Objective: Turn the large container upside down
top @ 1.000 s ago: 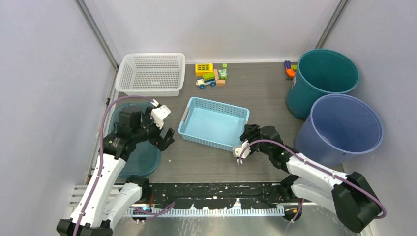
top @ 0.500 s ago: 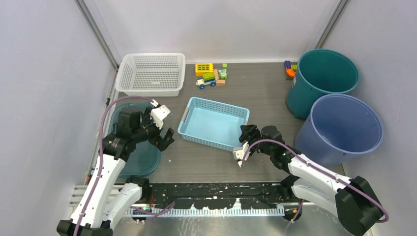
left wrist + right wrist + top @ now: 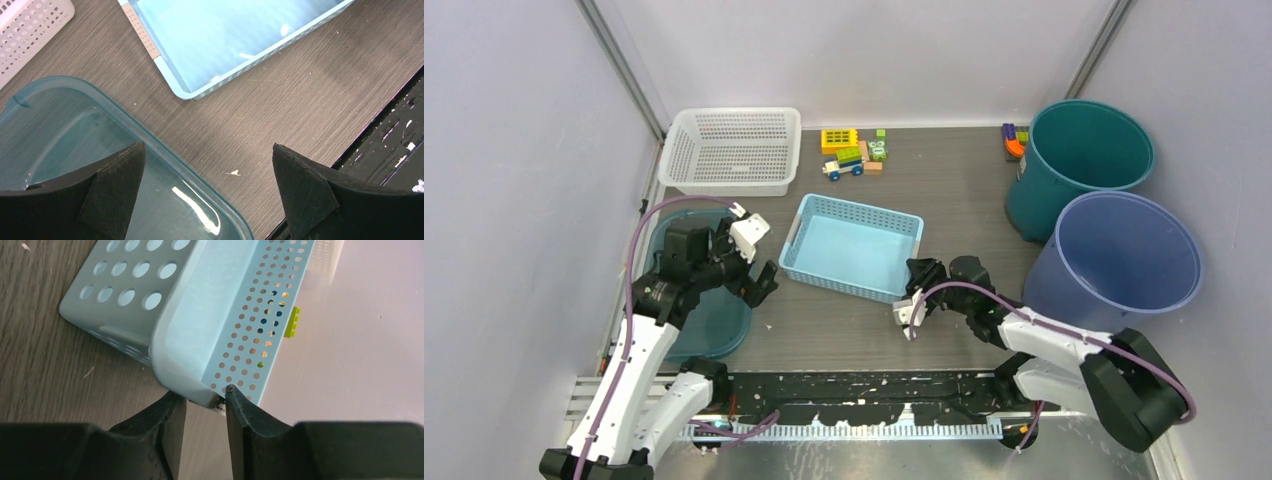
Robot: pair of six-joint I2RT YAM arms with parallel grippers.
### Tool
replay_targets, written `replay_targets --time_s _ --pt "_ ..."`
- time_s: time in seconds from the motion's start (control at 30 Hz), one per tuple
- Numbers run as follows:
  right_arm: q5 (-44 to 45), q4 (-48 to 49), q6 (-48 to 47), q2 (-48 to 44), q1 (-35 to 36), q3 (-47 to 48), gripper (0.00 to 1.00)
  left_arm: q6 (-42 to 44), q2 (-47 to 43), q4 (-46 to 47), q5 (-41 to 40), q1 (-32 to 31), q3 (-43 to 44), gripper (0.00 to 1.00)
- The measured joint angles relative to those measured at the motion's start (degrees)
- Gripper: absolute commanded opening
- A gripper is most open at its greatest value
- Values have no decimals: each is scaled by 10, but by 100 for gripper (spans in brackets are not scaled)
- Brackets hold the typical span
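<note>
The large container, a light blue perforated basket, lies upright in the middle of the table. My right gripper is at its near right corner. In the right wrist view the two fingers straddle that corner of the basket, one outside the rim and one against the perforated end wall; the gripper is still closing on it. My left gripper hangs wide open over the rim of a clear teal tub. Its fingers straddle the tub's edge without touching it. The basket's left end shows beyond.
A white mesh basket stands at the back left, with toy blocks beside it. A teal bucket and a blue bucket stand at the right, with more blocks behind. A black rail runs along the near edge.
The right gripper has narrowed onto the basket's near right corner, and the basket has shifted a little to the left. The left arm has stayed where it was.
</note>
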Motion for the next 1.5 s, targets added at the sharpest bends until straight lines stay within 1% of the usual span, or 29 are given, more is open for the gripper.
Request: replay_targets --time_s 0.13,0.27,0.33,0.37,0.43,0.47,0.6,0.73,0.83,0.87,0.93,1.07,1.13,1.2,1.37,1.5 --pt "8 89 -12 68 0 -9 42 0 0 0 0 0 0 100" --pt "14 187 -21 137 0 -11 42 0 0 0 2 0 0 100" --pt "16 241 -25 172 0 -14 38 0 0 0 2 0 0 100" --pt "15 268 -27 188 0 -16 34 0 0 0 2 0 0 100" --pt "15 318 -31 216 0 -20 23 0 0 0 2 1 0 100" --pt "14 348 -33 229 0 -24 20 0 0 0 2 1 0 100" --pt "5 426 -44 258 0 -36 14 0 0 0 2 2 0 100" --pt "3 442 -40 256 0 -52 9 0 1 0 2 2 0 100" --pt "1 428 -22 227 0 -59 5 0 1 -1 3 2 0 100" --pt "0 409 -11 203 0 -59 2 0 1 -1 3 2 0 100" --pt "-2 366 8 149 0 -60 1 1 1 -1 4 2 0 100" --pt "-12 211 53 3 0 -46 1 1 1 -1 5 2 0 100" --pt "-11 166 81 -45 3 -33 1 1 2 -2 6 2 0 100" --pt "-9 152 96 -57 5 -30 1 1 2 -3 8 2 0 100" --pt "-10 77 123 -58 5 -30 1 2 2 -8 9 2 0 100" --pt "-10 64 163 -69 5 -21 1 4 2 -10 9 2 0 100"
